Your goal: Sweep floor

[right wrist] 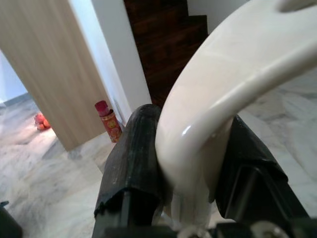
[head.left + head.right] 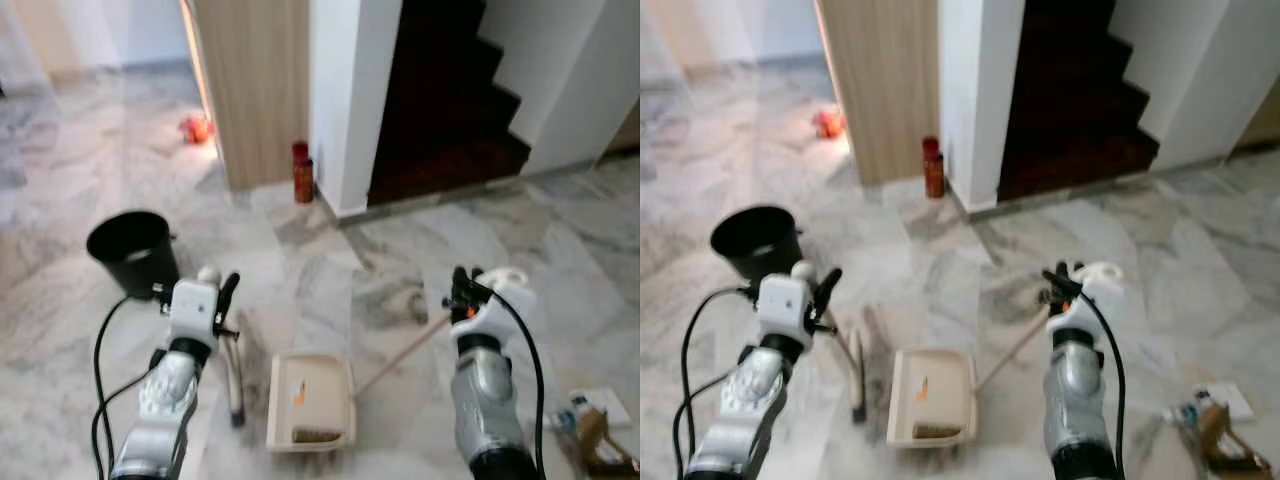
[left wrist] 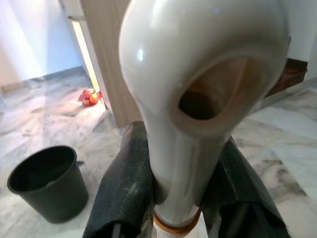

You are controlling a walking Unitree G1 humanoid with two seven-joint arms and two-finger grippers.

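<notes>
A cream broom stands on the marble floor, its thin stick rising to my left gripper. In the left wrist view the black fingers are shut on the broom's cream handle top. My right gripper is shut on the curved cream handle of a long-handled dustpan, whose pan lies flat on the floor between my arms. An orange scrap and a brown roll-shaped object lie in the pan.
A black bucket stands on the floor ahead to the left. A red can sits by the wooden panel and white pillar. Dark stairs rise ahead right. Small boxes and clutter lie near my right. Orange items lie far left.
</notes>
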